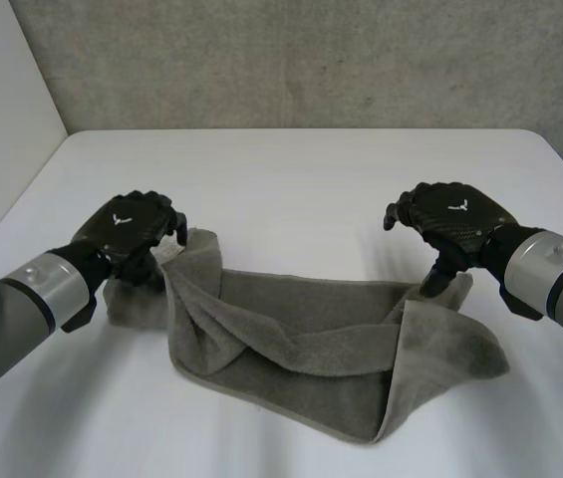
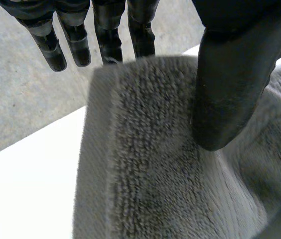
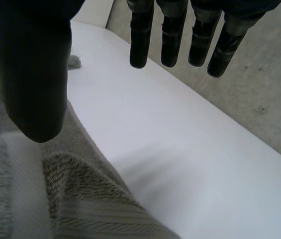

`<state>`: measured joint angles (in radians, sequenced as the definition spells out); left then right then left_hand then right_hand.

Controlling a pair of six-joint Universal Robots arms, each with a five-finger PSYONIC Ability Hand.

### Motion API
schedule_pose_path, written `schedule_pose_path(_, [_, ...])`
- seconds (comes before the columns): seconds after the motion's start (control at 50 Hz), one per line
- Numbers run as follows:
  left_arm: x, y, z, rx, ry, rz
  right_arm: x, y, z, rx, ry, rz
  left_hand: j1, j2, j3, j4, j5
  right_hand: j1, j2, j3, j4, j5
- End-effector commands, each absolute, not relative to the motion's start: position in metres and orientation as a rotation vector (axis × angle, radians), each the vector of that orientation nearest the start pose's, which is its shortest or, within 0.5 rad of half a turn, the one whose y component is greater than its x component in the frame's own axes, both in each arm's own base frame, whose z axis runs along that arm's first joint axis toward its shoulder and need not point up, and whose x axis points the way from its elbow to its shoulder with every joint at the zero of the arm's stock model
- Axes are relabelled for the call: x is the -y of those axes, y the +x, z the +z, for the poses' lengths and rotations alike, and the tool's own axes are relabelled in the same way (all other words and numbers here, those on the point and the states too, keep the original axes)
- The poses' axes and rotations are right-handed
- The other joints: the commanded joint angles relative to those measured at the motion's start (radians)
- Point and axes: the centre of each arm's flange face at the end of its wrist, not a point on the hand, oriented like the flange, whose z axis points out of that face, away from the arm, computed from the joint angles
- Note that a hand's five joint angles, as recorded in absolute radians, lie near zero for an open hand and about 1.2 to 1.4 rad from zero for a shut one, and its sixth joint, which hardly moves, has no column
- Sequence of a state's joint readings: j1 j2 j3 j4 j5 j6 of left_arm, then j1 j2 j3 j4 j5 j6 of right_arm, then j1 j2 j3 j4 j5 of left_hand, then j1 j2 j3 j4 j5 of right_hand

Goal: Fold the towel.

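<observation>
Fingers of the left hand (image 1: 127,234) pinch the grey towel (image 1: 311,349) at its 9 o'clock corner; those of the right hand (image 1: 450,224) stand apart at 3 o'clock. Likely mid-fold; next needs a right-side grip.

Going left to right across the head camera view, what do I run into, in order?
left arm → left hand → towel → right hand → right arm

left hand (image 1: 127,234) pinching, right hand (image 1: 455,219) open
</observation>
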<state>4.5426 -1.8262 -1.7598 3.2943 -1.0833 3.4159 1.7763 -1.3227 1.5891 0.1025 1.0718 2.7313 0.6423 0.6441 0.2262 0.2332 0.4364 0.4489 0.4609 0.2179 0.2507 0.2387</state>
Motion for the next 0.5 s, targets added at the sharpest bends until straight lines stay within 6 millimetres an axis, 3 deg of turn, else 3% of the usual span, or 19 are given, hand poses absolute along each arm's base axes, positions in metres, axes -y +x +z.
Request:
schedule_pose_path(0.02, [0.268, -0.223, 0.182, -2.584, 1.127, -2.012, 0.258, 0.234, 0.209, -2.087, -1.089, -1.554, -0.027, -0.028, -0.052, -0.059, 0.005, -0.032, -0.044, -0.043, -0.076, 0.003])
schedule_pose_path(0.14, [0.261, -0.222, 0.183, -2.573, 1.139, -2.008, 0.246, 0.235, 0.207, -2.062, -1.119, -1.531, -0.021, -0.022, -0.052, -0.059, 0.011, -0.018, -0.030, -0.043, -0.076, 0.018])
schedule_pose_path(0.34, [0.258, -0.213, 0.181, -2.518, 1.164, -1.971, 0.214, 0.230, 0.204, -1.981, -1.345, -1.556, 0.047, 0.045, -0.052, -0.059, 0.078, 0.024, 0.012, -0.043, -0.076, 0.059])
schedule_pose_path(0.5, [0.250, -0.207, 0.189, -2.488, 1.145, -1.992, 0.205, 0.229, 0.198, -1.972, -1.422, -1.541, 0.082, 0.080, -0.052, -0.059, 0.113, 0.100, 0.088, -0.043, -0.076, 0.135])
